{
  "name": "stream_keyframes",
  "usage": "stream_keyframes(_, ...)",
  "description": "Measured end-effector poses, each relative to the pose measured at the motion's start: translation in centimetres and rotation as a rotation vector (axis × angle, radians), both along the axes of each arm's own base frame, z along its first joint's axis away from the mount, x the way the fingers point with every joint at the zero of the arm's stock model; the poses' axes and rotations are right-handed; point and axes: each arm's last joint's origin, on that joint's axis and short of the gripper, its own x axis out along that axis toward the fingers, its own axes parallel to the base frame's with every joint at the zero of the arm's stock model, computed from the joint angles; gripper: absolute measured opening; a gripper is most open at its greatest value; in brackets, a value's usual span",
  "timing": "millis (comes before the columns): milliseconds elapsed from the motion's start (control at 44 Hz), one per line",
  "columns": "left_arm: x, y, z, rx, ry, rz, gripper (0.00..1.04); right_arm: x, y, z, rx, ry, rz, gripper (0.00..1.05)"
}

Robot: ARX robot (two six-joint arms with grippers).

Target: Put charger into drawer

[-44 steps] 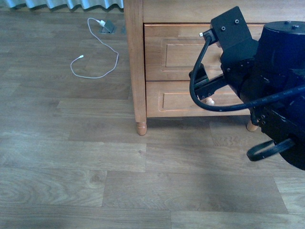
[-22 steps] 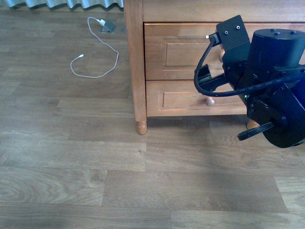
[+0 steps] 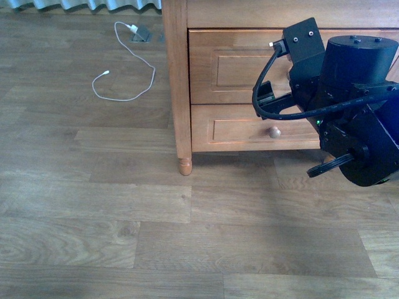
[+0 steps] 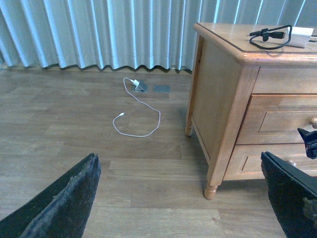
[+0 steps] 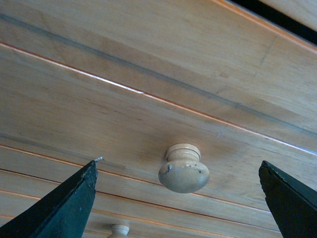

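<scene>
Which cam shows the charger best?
Left wrist view: the charger lies in plain sight on top of the nightstand. The front view cuts off that top. The right wrist view shows only the drawer front and its knob.

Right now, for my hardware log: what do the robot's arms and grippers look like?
The right arm is black: a boxy wrist block, a round drum joint, a thick looped black cable, a green light. The left fingers and right fingers are dark tapering wedges.
</scene>
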Motion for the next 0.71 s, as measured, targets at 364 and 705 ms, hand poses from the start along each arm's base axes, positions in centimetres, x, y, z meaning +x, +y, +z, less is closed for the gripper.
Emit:
stream_keyframes(364,0.00,0.00,0.00,0.000,0.000,0.000,0.99,0.52,0.51,0.06,0.001,-0.009,0.007,0.90)
stream_keyframes(705,0.00,0.00,0.00,0.000,0.000,0.000,0.99,0.56,0.50,-0.07,-0.002,-0.002,0.006,0.86)
